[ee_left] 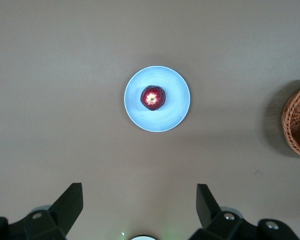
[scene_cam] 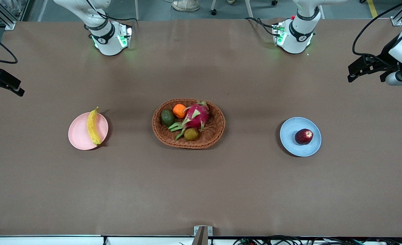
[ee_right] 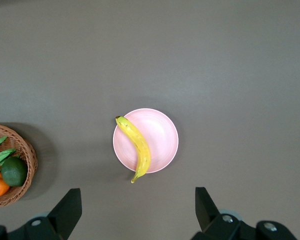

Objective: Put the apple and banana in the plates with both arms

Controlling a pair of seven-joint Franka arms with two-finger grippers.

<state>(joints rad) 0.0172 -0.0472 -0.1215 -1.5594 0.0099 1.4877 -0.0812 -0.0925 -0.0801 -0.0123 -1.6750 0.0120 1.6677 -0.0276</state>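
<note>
The yellow banana (scene_cam: 93,126) lies across the pale pink plate (scene_cam: 80,134) toward the right arm's end of the table, its tips reaching past the rim. The dark red apple (scene_cam: 303,136) sits on the light blue plate (scene_cam: 291,131) toward the left arm's end. My right gripper (scene_cam: 17,89) is raised at the table's end, open and empty. In the right wrist view it (ee_right: 137,191) looks down on the banana (ee_right: 136,146) and pink plate (ee_right: 160,135). My left gripper (scene_cam: 352,76) is raised at its end of the table, open and empty (ee_left: 140,187), over the apple (ee_left: 153,97) and blue plate (ee_left: 175,107).
An oval brown wicker basket (scene_cam: 218,131) stands mid-table between the plates. It holds a pink dragon fruit (scene_cam: 197,115), an orange (scene_cam: 179,110), a dark green fruit (scene_cam: 167,117) and a brown one (scene_cam: 191,134). Both arm bases stand along the edge farthest from the front camera.
</note>
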